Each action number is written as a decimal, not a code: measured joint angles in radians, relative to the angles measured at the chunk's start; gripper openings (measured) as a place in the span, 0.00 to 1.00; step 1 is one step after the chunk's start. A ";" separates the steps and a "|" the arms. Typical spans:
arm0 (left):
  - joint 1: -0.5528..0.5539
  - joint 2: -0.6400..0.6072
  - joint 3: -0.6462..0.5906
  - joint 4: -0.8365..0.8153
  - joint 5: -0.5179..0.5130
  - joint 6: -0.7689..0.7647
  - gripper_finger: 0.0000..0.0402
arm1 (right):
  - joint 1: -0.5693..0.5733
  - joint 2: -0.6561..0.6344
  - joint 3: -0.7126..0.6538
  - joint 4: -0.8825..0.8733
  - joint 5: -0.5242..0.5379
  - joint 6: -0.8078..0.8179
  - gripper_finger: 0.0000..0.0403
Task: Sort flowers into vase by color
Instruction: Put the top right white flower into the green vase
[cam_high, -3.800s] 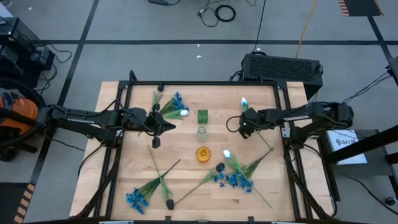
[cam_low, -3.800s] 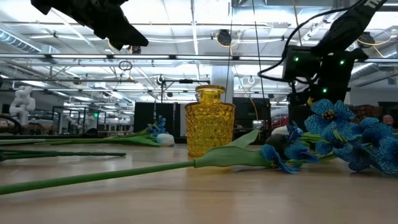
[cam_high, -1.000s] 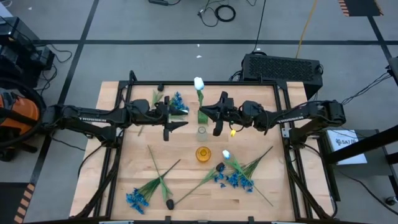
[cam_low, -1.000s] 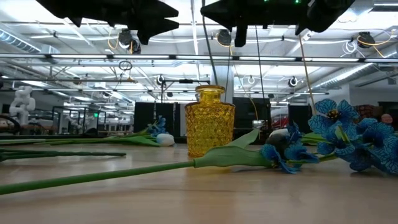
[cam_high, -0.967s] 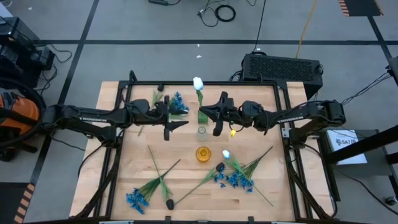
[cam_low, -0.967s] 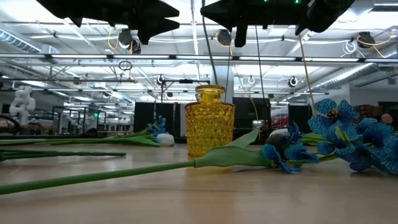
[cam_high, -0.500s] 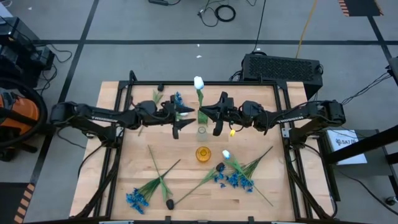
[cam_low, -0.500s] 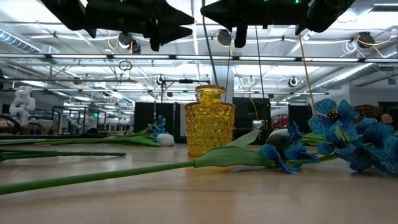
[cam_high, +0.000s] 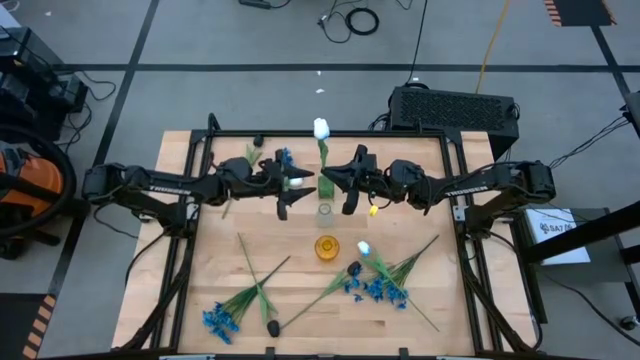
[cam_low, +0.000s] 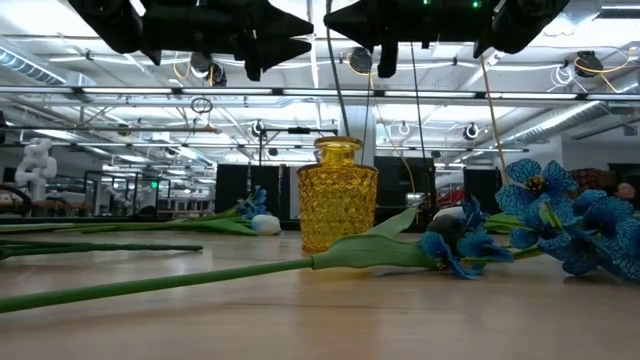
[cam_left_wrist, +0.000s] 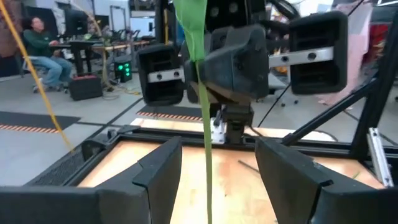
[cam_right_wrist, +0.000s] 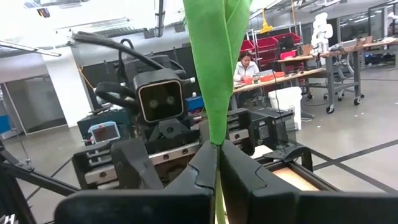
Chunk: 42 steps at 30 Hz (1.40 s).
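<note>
A white tulip (cam_high: 321, 128) stands upright over the middle of the table on a thin green stem (cam_left_wrist: 204, 143). My right gripper (cam_high: 329, 180) reaches in level from the right and is shut on that stem. My left gripper (cam_high: 306, 187) comes level from the left and is open; its two fingers (cam_left_wrist: 157, 177) point at the stem from just short of it. A yellow vase (cam_high: 326, 247) and a clear vase (cam_high: 325, 212) stand nearer the front edge. The stem's lower end is hidden under the grippers. My right gripper pinches the tulip's stem (cam_right_wrist: 216, 146) between its two fingers, just below a broad green leaf (cam_right_wrist: 214, 68). The fingers come level from the table's right and lie across the stem. The stem stands upright, the bud high above the fingers.
Blue flowers (cam_high: 284, 157) and a white bud (cam_high: 296, 182) lie at the back, left of centre. More stems lie near the front: a blue cluster (cam_high: 219, 320), a dark bud (cam_high: 272, 326), a blue cluster (cam_high: 378, 290) and a white bud (cam_high: 364, 248). A black frame (cam_high: 455, 160) rims the table.
My left gripper has moved toward the table's right, up to the held tulip stem, and its open fingers now point at it from just short of it. The right gripper has risen and lifted the tulip upright off the table.
</note>
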 joint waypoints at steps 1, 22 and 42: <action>0.006 0.000 0.003 -0.001 0.003 0.000 0.53 | 0.000 0.000 0.000 0.000 0.000 -0.003 0.01; 0.048 0.163 0.081 0.124 0.123 -0.045 0.53 | 0.000 0.000 0.000 -0.008 -0.001 -0.040 0.01; 0.067 0.201 0.109 0.173 0.131 -0.045 0.16 | -0.001 -0.001 0.000 -0.031 0.021 -0.061 0.01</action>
